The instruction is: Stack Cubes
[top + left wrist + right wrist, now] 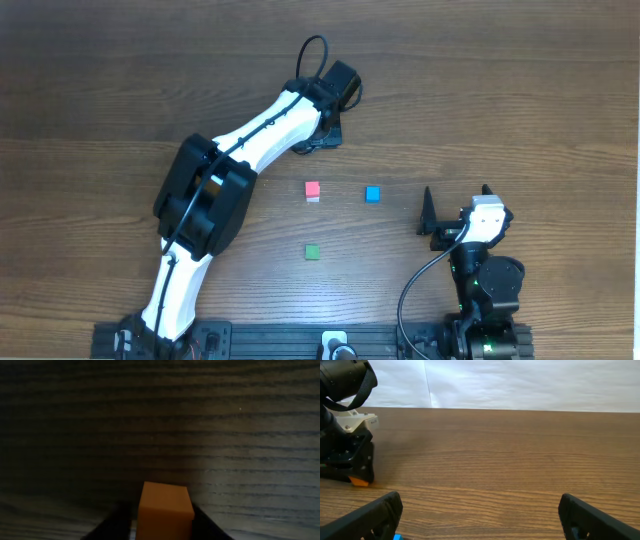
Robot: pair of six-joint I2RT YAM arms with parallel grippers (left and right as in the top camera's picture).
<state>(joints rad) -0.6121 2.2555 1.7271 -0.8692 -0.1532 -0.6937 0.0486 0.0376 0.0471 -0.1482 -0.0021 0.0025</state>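
Left gripper [318, 138]: on the table [520, 90], beyond the red cube [312, 189] on the side away from the arm bases, low at the wood surface.
Left pincer state: narrow, its two fingers pressed on either side of the orange cube [165, 510].
Orange cube: between those fingers, at or just above the wood, well apart from the red cube.
Red cube: stacked on a white cube, nothing on top of it.
Green cube [312, 252]: on the base side of the red cube, apart from it, bare on top.
Blue cube [373, 193]: to the right of the red cube, near but not touching.
Right gripper [456, 203]: further right of the red cube, past the blue cube, jaws spread wide and holding nothing.
Progress: the red cube rests on a white one; the next pick looks in hand.
Left to do: the rest of the stacking, by my reading.
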